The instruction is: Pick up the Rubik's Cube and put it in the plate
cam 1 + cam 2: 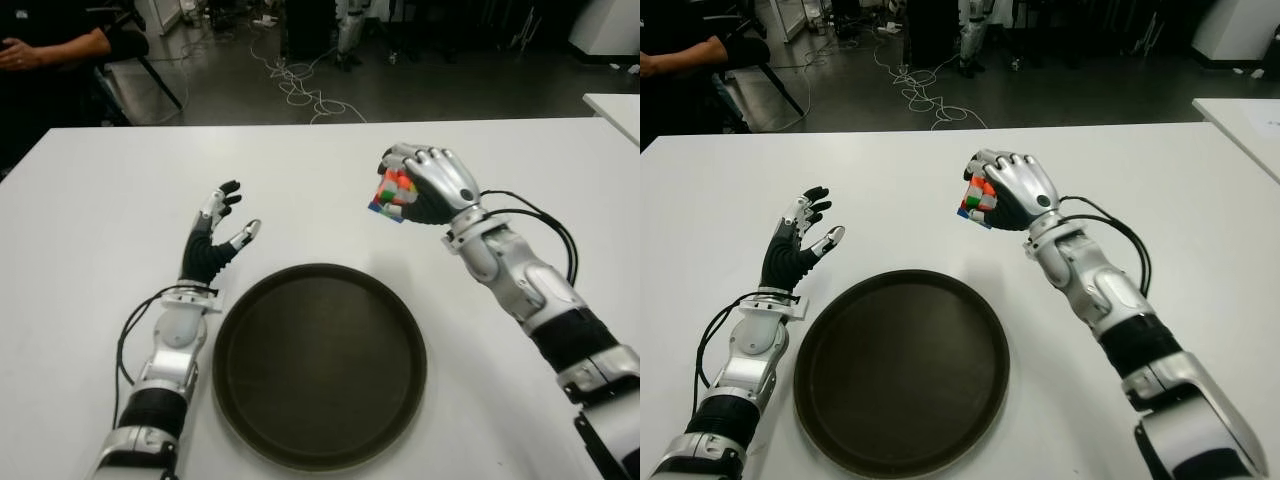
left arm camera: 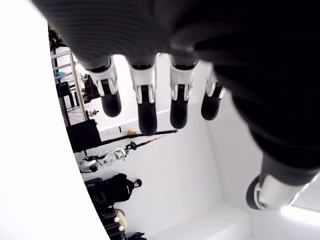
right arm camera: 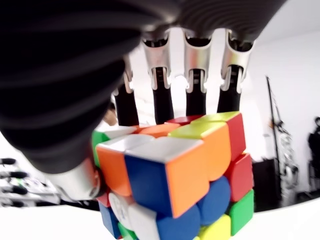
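White table (image 1: 90, 200) seen from the robot's head, with a round dark plate (image 1: 320, 452) lying near the robot's edge, between its two forearms; the plate holds nothing. The right hand (image 1: 430, 185) is raised beyond the plate's far right rim, its fingers (image 3: 162, 95) wrapped over the Rubik's Cube (image 1: 392, 194), which is carried clear of the table surface; the right wrist view confirms the grasp, showing four fingers curled across the far face of the cube and the thumb against its near side. The left hand (image 1: 213, 238) shows just beside the plate's left rim, fingers (image 2: 145, 107) extended and spread, gripping nothing; whether it touches the table cannot be told. Progress, as judged from this arrangement: the pick-up stage appears complete, since the cube is off the table and enclosed in the right hand. The placement stage is not yet done: the cube sits outside the plate's outline, so the hand would need to carry it toward the robot and inward over the plate, lower it, and release.
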